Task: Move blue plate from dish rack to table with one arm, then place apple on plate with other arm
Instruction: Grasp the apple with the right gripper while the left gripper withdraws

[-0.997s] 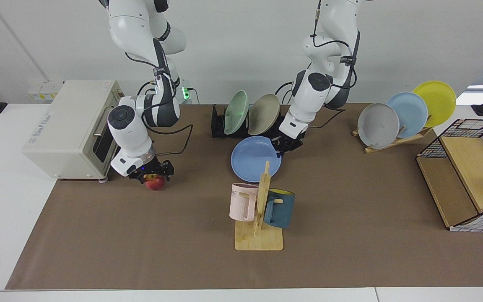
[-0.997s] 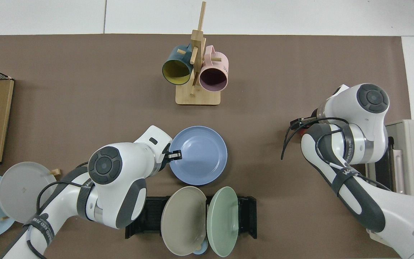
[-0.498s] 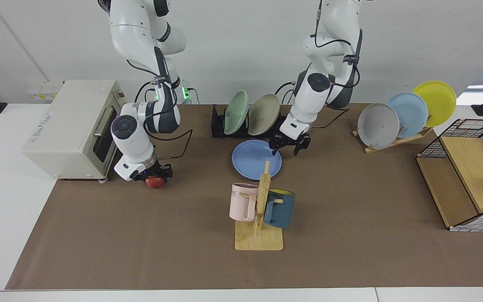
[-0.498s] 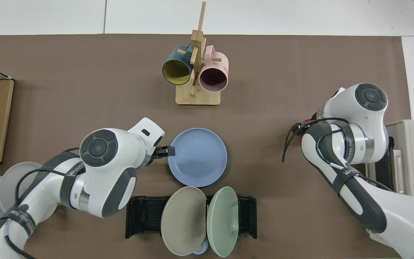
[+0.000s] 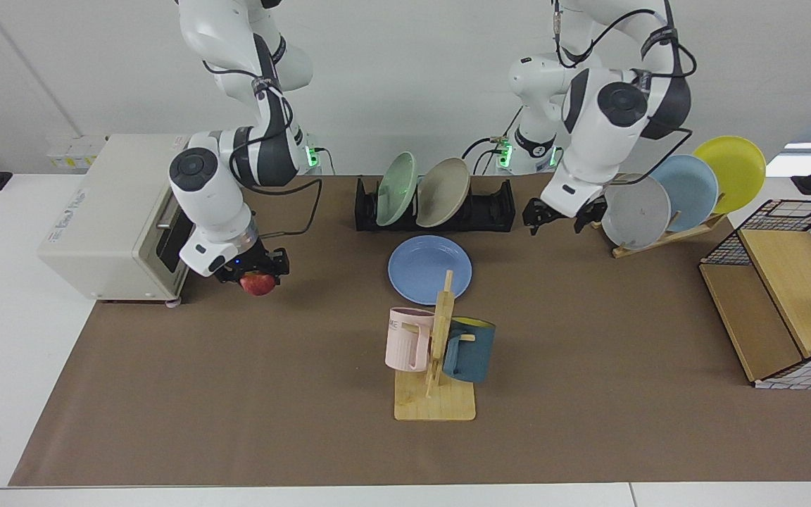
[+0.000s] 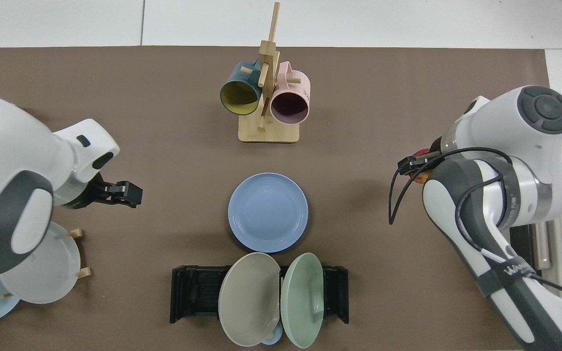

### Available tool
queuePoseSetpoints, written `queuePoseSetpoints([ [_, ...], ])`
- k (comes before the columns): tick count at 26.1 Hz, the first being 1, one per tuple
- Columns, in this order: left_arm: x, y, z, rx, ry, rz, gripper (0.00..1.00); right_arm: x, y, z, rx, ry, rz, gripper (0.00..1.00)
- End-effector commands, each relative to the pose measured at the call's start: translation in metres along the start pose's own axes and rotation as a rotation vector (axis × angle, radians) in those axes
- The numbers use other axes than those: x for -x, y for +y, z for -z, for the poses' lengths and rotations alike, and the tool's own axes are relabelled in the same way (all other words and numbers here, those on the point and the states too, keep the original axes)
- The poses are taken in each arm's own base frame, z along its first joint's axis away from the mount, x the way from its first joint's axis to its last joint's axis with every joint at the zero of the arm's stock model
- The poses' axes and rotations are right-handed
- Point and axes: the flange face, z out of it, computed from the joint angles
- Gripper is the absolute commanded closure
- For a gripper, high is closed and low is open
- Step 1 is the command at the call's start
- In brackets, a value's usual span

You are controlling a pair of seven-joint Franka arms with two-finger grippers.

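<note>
We see the matte periwinkle blue plate (image 5: 429,269) flat on the counter (image 5: 236,422), just before the dish rack (image 5: 497,211). The left tool (image 5: 564,217), spread empty, has withdrawn sideways; the right tool (image 5: 256,271), clamping the apple (image 5: 258,283), has lifted.

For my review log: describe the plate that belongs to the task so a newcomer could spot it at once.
Start at the black dish rack at the far middle of the brown mat. Just in front of it, towards the wooden mug tree, the blue plate lies flat. Every other plate stands on edge in a rack; this one touches nothing.
</note>
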Motion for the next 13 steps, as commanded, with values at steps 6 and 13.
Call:
queuePoseSetpoints([
  [6, 0.019, -0.048, 0.039, -0.003, 0.024, -0.054, 0.0, 0.007, -0.148, 0.016, 0.008, 0.029, -0.08, 1.0],
  [13, 0.018, -0.043, 0.039, -0.006, 0.029, -0.063, 0.0, 0.018, -0.231, 0.0, -0.001, 0.03, -0.191, 1.0],
])
